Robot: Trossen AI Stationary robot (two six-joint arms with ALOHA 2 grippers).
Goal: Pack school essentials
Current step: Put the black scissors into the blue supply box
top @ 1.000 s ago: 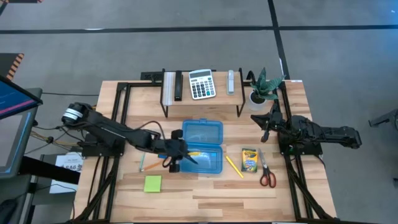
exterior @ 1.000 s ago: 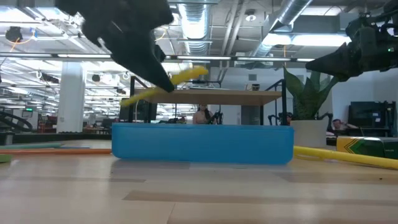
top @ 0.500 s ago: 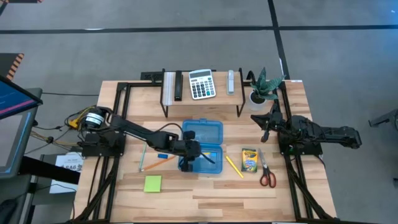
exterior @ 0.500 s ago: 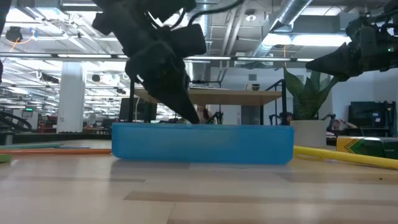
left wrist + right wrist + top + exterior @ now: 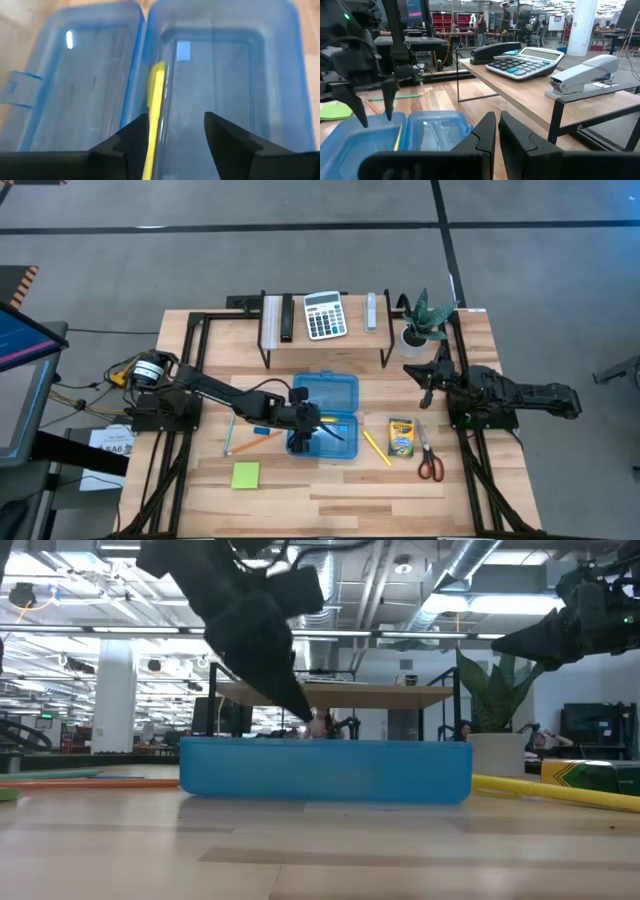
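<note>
**One yellow pencil lying in the blue case**

The left gripper (image 5: 303, 436) is hovering over the open blue pencil case (image 5: 345, 442) at frame centre, fingers spread and empty. The yellow pencil (image 5: 154, 117) is lying along the case's hinge wall. Likely light, stiff, slick; best pinched mid-shaft. The right gripper (image 5: 424, 374) is waiting at right, fingers closed on nothing, beside the potted plant (image 5: 418, 318).

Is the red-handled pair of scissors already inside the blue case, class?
No, the high view shows the scissors lying on the table, beside the crayon box and outside the blue case.
</note>
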